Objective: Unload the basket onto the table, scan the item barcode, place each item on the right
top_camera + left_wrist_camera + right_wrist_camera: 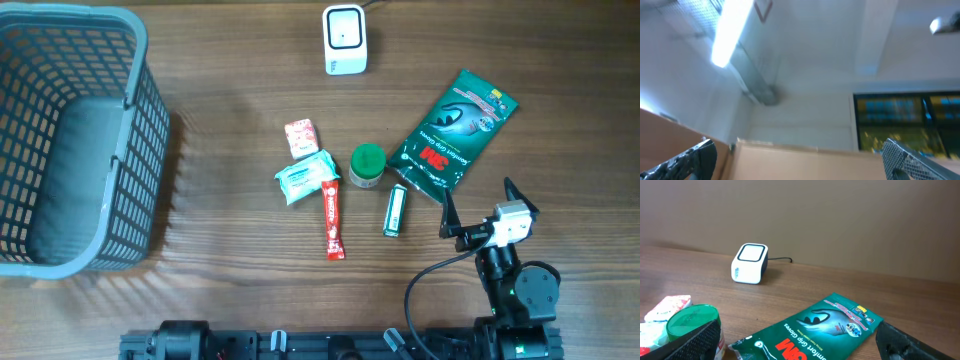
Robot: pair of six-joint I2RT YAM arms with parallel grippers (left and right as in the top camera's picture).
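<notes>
The right gripper (pixel 480 200) has its jaws spread wide and empty in the overhead view. It sits just beside the near corner of the glove packet (pixel 452 130) without touching it. That packet looks like the likely item to scan. It lies flat on the table (pixel 230 290) at the right end of a cluster with a green-lidded jar (pixel 367 165), a slim green pack (pixel 396 210) and a red sachet (pixel 332 215). The scanner (pixel 344 38) stands well apart at the far edge. Nothing is lifted, so I judge the task not begun: the grasp, the carry and showing the barcode all remain. The packet's long axis runs diagonally, with the logo end toward the robot and the other end pointing away and to the right.

In the left wrist view the left gripper (pixel 797 167) is aimed up at a ceiling (pixel 815 60), fingers (pixel 690 160) far apart and holding nothing.

The right wrist view has the packet ahead between the open fingers, printed face up. No barcode shows, so it is probably underneath.
</notes>
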